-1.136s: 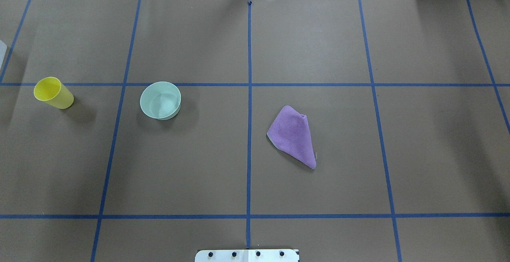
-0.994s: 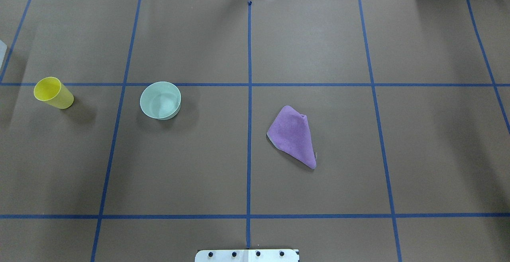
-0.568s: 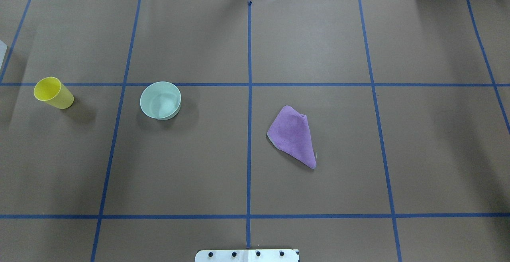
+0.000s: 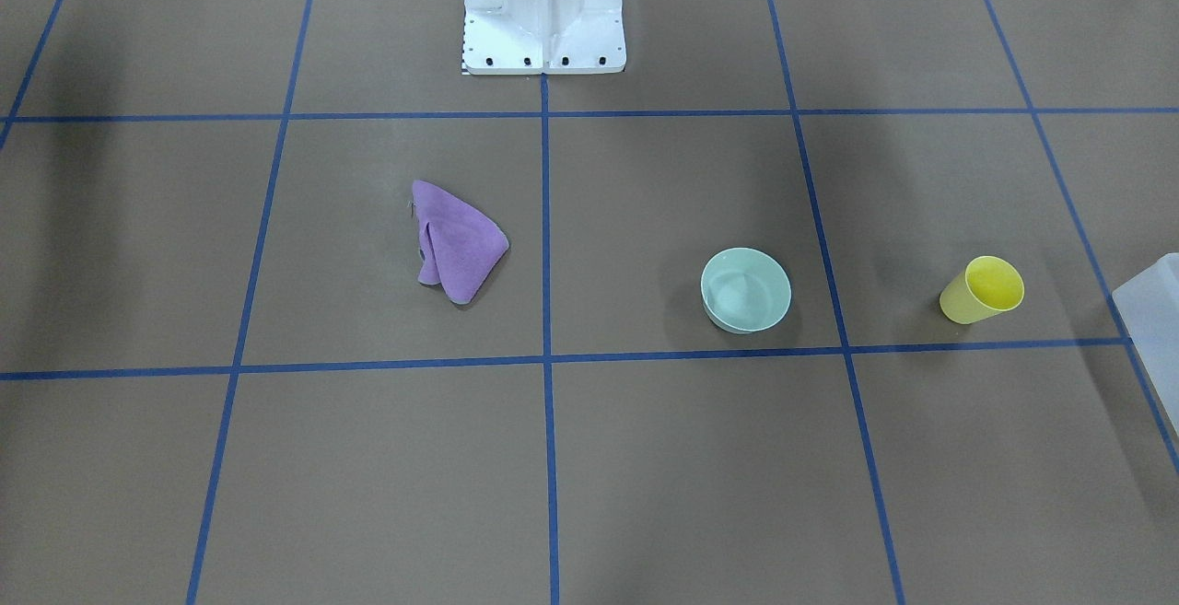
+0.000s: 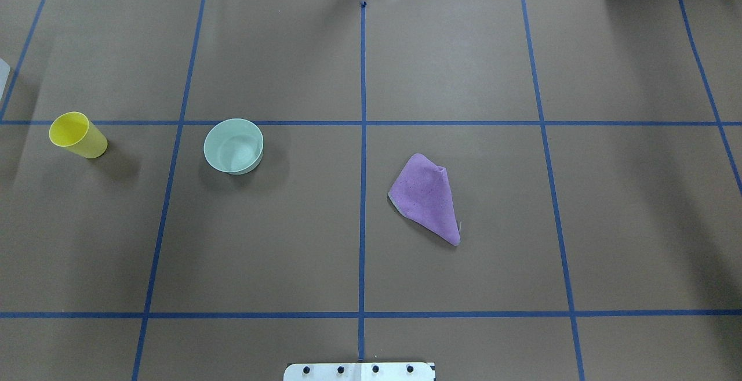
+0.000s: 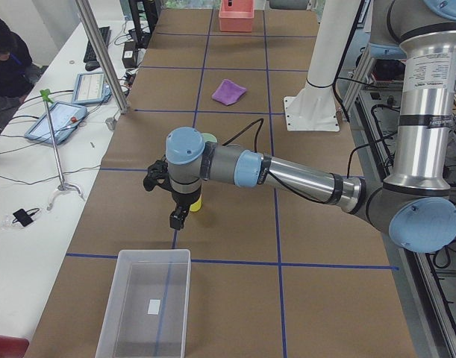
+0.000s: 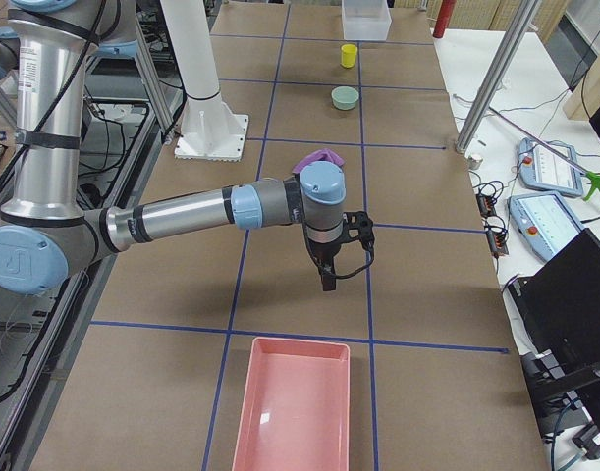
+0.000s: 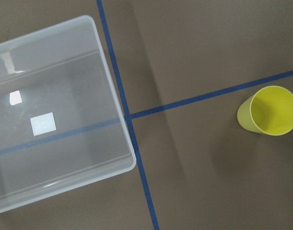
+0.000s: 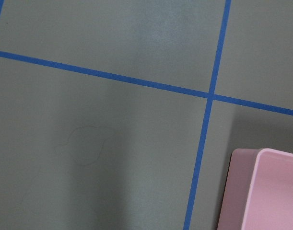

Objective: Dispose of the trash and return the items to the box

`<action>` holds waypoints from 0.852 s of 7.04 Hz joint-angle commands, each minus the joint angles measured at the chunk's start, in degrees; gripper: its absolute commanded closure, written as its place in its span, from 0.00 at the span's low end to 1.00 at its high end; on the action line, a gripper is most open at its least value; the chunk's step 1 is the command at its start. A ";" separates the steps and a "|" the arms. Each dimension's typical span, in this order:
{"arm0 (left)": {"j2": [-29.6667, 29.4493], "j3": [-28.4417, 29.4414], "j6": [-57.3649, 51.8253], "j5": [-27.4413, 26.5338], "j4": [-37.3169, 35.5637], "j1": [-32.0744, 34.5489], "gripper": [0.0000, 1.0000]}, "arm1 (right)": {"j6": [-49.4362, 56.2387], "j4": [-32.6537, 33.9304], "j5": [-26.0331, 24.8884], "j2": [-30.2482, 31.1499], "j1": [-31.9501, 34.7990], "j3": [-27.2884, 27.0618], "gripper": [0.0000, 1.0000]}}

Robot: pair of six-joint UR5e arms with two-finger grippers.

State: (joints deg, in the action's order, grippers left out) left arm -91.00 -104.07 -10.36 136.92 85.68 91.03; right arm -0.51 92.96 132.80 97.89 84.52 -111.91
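Status: neither pincer holds anything that I can see. Left gripper (image 6: 177, 220) and right gripper (image 7: 328, 283) show only in the side views, so I can't tell if the jaws are wide or narrow.

Layout, overhead view: cup (image 5: 77, 135) at 9 o'clock on the table, upright, mouth up. Bowl (image 5: 233, 145) is at 3 o'clock from the cup, well apart. Cloth (image 5: 428, 196) is at 4 o'clock from the bowl, past the centre line, lying folded.

Left wrist view: box (image 8: 74, 148) at 9 o'clock with nothing in it, cup at 3 o'clock. My left arm hangs above the table between the two. Right wrist view: bin (image 9: 275, 191) corner at 4 o'clock, otherwise bare table. Cloth is well away from my right arm.

My read: nothing sorted yet. Cup is the likely first pick for the left arm.

Risks:
- Cup looks light and thin-walled. An off-centre descent clips the rim, tips it, and it rolls. Too hard a squeeze buckles it.
- Bowl is wide, so only a rim pinch looks workable. A shallow bite lets it slip out on the lift.
- Cloth is limp. Pinching the top layer alone unfolds it, and the trailing edge drapes over the bin's rim.
- Which item counts as trash isn't obvious, so wrong container is a real failure mode.
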 commanded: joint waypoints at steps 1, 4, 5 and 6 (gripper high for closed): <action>0.03 -1.20 0.08 1.50 1.67 -0.06 0.01 | 2.25 -0.49 0.80 -0.67 -0.05 -0.33 0.00; -0.32 0.88 3.91 0.98 3.79 -9.18 0.01 | -3.68 -1.64 0.71 -3.39 -4.61 -0.41 0.00; -0.49 1.06 8.29 0.98 3.80 -10.07 0.01 | -6.06 -1.64 0.62 -4.19 -5.93 -0.42 0.00; -0.41 1.50 12.17 0.72 3.88 -10.52 0.01 | -8.52 -1.64 0.27 -4.63 -7.16 -0.50 0.00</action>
State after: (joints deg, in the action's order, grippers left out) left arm -91.38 -103.12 -3.16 137.89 89.45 81.68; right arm -5.77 91.34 133.39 94.09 79.03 -112.32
